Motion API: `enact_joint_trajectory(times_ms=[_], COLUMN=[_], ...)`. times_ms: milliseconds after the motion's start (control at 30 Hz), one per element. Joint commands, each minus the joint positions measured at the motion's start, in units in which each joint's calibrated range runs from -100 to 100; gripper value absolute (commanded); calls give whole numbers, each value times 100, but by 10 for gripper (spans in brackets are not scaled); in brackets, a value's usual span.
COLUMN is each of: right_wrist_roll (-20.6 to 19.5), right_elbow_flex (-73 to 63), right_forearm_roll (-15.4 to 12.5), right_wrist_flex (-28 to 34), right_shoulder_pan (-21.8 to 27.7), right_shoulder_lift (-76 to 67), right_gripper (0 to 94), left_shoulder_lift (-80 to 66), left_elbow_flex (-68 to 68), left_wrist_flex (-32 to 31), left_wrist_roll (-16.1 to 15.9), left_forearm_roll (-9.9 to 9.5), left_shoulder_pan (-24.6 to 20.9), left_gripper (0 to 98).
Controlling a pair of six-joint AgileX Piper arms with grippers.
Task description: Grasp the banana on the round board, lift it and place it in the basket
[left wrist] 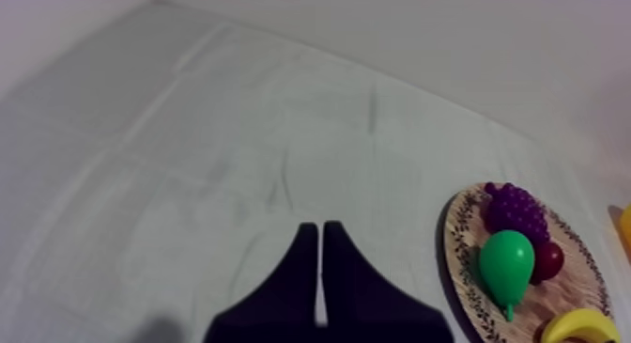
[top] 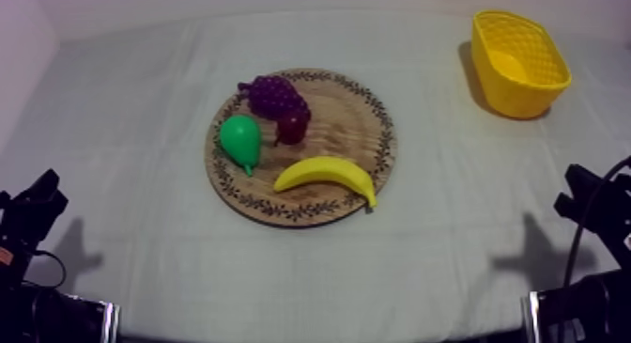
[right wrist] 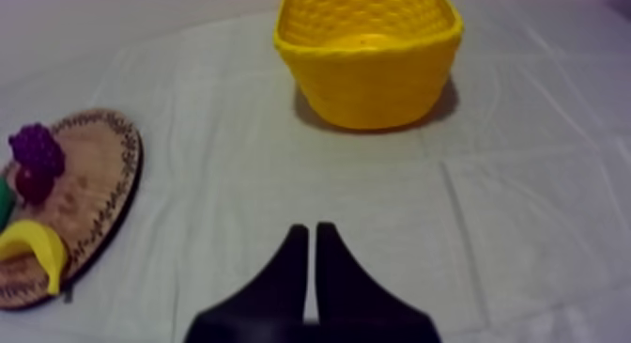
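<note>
A yellow banana point(top: 327, 177) lies on the front part of the round wooden board point(top: 366, 131), its dark tip toward the right rim. The yellow basket point(top: 518, 63) stands empty at the far right of the table. My left gripper point(top: 38, 201) hovers above the table's left side; in the left wrist view its fingers point(left wrist: 321, 236) lie together as a narrow wedge over bare cloth, with the board point(left wrist: 469, 281) off to one side. My right gripper point(top: 587, 192) hovers above the table at the right; it point(right wrist: 311, 236) is shut on nothing and points toward the basket point(right wrist: 369, 57).
Also on the board are a purple bunch of grapes point(top: 274, 93), a green pear point(top: 241, 140) and a small red fruit point(top: 291, 128) behind the banana. Grey-white cloth spreads between board and basket.
</note>
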Motion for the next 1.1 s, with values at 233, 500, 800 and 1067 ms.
enact_joint_trajectory(times_ms=[233,500,800,1067], right_wrist_roll=[-621,-693,-25,588], right_elbow_flex=[-947,-2912,-4937,-5825], right_forearm_roll=[1113,1410,1248,1163], right_wrist_flex=[-199,300,1309,1831], right_shoulder_pan=[-874,-1756,-2920,-3708], right_shoulder_lift=[1294,3244,5032,6385], right_gripper=[6,8,9,17], left_shoulder_lift=[-3,-3,-3,-3], left_elbow_flex=[3,3,3,3], left_wrist_flex=[2,2,2,2], left_wrist_roll=[2,2,2,2], left_forearm_roll=[-1,-1,-1,-1], left_shoulder_pan=[-3,-3,-3,-3], left_gripper=[1,1,1,1])
